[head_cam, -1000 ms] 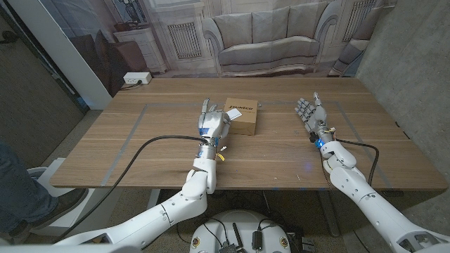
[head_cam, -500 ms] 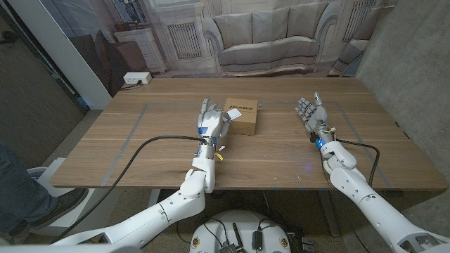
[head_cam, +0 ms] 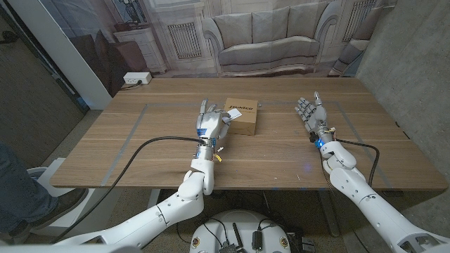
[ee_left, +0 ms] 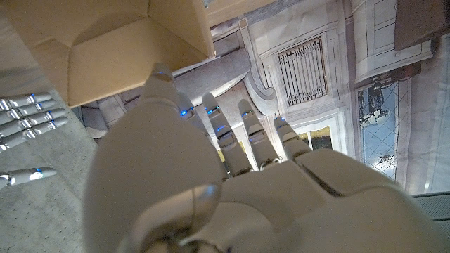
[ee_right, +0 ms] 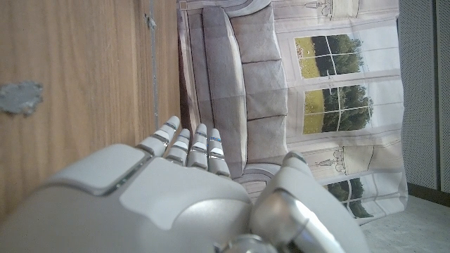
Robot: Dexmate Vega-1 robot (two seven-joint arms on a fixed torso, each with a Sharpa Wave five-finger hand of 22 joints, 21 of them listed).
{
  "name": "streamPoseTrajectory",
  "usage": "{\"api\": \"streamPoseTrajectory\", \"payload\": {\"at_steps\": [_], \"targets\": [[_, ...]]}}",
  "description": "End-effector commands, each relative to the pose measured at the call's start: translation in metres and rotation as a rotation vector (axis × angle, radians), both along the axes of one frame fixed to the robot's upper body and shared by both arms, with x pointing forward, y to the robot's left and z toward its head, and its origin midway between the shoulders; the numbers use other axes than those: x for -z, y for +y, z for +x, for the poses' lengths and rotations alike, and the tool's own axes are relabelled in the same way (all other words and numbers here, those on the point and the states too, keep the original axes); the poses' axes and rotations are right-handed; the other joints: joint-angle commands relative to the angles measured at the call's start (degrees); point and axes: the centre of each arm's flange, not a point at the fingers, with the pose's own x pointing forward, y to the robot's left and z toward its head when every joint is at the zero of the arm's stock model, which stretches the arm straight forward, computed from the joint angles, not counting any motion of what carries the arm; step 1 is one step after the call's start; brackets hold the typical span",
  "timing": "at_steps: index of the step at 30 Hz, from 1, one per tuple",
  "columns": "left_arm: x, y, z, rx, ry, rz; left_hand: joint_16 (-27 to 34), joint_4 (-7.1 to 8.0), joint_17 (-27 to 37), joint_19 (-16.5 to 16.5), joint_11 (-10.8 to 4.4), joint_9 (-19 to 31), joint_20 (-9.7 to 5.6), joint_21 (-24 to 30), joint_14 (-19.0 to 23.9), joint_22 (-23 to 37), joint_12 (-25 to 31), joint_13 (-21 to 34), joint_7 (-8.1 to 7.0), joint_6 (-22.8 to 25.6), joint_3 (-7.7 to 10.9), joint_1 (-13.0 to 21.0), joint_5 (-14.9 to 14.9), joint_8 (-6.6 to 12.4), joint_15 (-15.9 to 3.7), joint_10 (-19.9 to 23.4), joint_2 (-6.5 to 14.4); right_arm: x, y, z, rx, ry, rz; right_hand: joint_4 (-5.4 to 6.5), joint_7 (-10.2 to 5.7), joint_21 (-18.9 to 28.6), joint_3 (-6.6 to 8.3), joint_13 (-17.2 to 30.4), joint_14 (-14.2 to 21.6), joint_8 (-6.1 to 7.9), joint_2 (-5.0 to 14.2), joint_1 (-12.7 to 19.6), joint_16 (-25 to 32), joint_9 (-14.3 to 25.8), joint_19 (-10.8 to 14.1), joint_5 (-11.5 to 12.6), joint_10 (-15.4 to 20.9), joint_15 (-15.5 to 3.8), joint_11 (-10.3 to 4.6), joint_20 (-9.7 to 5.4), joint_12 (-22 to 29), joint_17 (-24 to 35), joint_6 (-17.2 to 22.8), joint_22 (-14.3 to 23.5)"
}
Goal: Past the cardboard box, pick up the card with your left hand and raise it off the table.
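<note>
A small cardboard box [head_cam: 242, 117] with a white printed label on top lies at the middle of the wooden table [head_cam: 281, 151]. My left hand [head_cam: 210, 123] stands just left of the box, close against its side, fingers apart and reaching away from me, holding nothing. In the left wrist view the same hand [ee_left: 232, 183] points past the box [ee_left: 105, 42], whose open flap hangs near the fingertips. Whatever lies behind the box is hidden by it. My right hand [head_cam: 309, 112] stands open well to the right of the box, palm upright, nothing in it.
A black cable [head_cam: 151, 142] runs from my left wrist across the table's near left. Thin tape lines [head_cam: 144, 112] mark a rectangle on the tabletop. A printed sofa backdrop [head_cam: 267, 35] stands behind the far edge. A person's leg [head_cam: 14, 183] is at the left.
</note>
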Motion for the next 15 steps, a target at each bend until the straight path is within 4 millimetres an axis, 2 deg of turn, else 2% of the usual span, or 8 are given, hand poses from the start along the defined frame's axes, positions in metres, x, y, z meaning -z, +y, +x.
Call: {"api": "streamPoseTrajectory", "payload": {"at_steps": [1,15], "targets": [[0.0029,0.0032,-0.002,-0.017,0.012,0.0,-0.1,-0.05,0.2,-0.6,0.06,0.3,0.4,-0.1,-0.8,0.4,-0.3,0.2,0.05,-0.4,-0.3,0.0,0.7,-0.14,-7.52,-1.0,-0.3,-0.0022,0.0042,0.0015,-0.008,-0.001,-0.007,0.05,0.03,0.0,-0.13,0.2,0.5,-0.06,0.37,0.3,0.1,0.3,0.4,-0.1,0.2,-0.05,-0.01,-0.11,-0.1,0.3,0.4,0.3],[0.0061,0.0048,0.0011,-0.03,0.009,0.004,0.1,-0.04,0.3,-0.6,0.03,0.3,0.59,0.0,-1.2,0.4,-0.1,0.3,0.13,-0.6,-0.25,0.2,0.9,-0.14,-7.41,-1.8,-0.1,-0.0014,0.0065,0.0023,-0.009,0.004,-0.008,-0.01,-0.02,-0.1,-0.12,0.2,0.5,-0.08,0.46,0.3,0.1,0.3,0.5,-0.1,0.2,0.04,0.05,-0.1,-0.2,0.3,0.4,0.3]]}}
